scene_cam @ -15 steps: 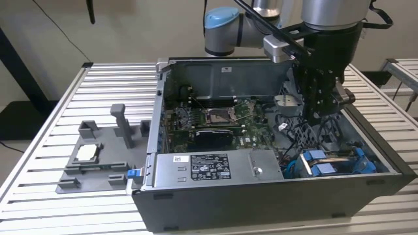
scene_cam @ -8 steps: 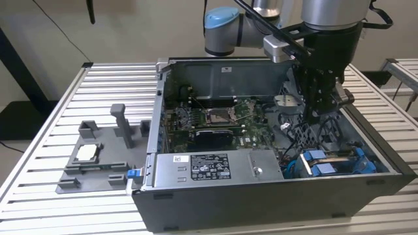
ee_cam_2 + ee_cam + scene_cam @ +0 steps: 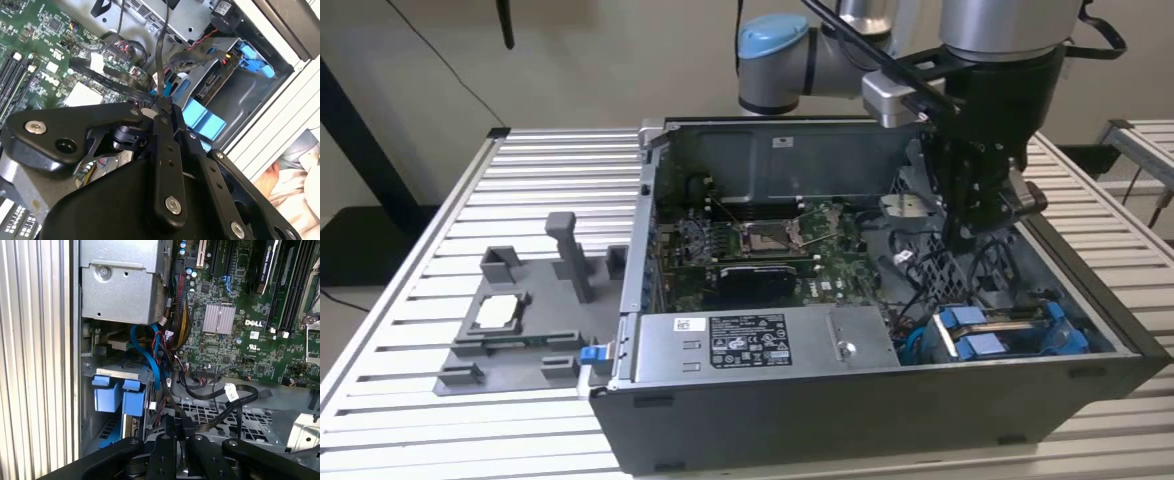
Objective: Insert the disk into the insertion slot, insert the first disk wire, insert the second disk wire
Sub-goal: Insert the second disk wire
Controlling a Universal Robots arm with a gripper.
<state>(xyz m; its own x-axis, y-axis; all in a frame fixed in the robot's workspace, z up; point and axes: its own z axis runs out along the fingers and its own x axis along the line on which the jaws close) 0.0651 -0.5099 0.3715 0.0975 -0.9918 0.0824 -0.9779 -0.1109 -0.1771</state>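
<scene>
Starting at the exterior view's left, you have a slatted metal table (image 3: 400, 330) carrying a grey fixture (image 3: 540, 340) with upright posts and a small pale part lying on its base. Next, at the middle, is the open dark grey computer case (image 3: 854, 415). Inside it, on the near side, is a grey metal power supply box (image 3: 761, 340) with a label, and behind that is the green motherboard (image 3: 767, 245), also catalogued in both wrist views (image 3: 45, 55) (image 3: 250, 315). Further toward the exterior view's right, the robot arm (image 3: 994, 40) comes down from above into the case, and its gripper (image 3: 970, 235) hangs low inside, over the perforated floor and loose cabling between the motherboard and the drive cage. In both wrist views you can see the gripper (image 3: 161, 105) (image 3: 177, 429) clenched, its fingers pressed together on a black wire (image 3: 159, 50) that runs away from the tips into the bundle of cables beside the cage. At the exterior view's right, in the near corner of the case, sits the insertion slot (image 3: 927, 345), a grey metal bay with blue trim. The disk (image 3: 1007, 325) lies seated inside it in its blue carrier, with the blue end tabs sticking out. The second wrist view shows the disk (image 3: 217, 82) in the cage with its connector end facing the cables, just beyond the gripper's tips but not touching them. The first wrist view shows the blue tabs (image 3: 120, 397) at the cage mouth, beside the slatted table edge.
</scene>
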